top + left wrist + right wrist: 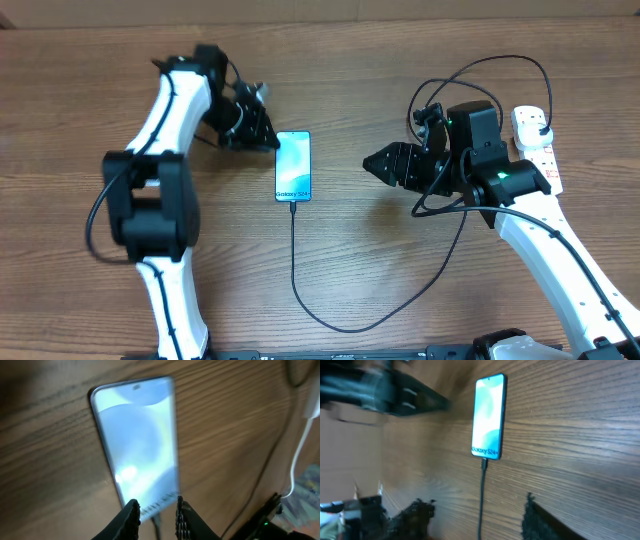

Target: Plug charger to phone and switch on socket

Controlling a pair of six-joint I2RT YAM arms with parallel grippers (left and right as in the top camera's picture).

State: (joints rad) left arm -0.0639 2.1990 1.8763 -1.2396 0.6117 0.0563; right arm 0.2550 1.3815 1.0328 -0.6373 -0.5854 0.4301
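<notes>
The phone (293,165) is lying flat in the middle of the table (350,60), its screen glowing. The charger (293,250) is running out of the phone's end at 6 o'clock. Its tip looks like it is sitting in the port, so I think the switch is the step you are working on now.

The cable is looping low, then climbing toward 2 o'clock to the socket (545,160). That is lying well apart from the phone, out at 3 o'clock.

Your left claw (270,142) is hanging just beside the phone at 10 o'clock, a little open and holding nothing. Your right claw (372,163) is sitting between phone and socket, wide open and holding nothing too.

Be using the right one, since it is nearer. The cable is running close by that arm, so be keeping clear and not tugging the tip out. The switch is too small to pick out here, so be going slowly and pressing gently with one fingertip.
</notes>
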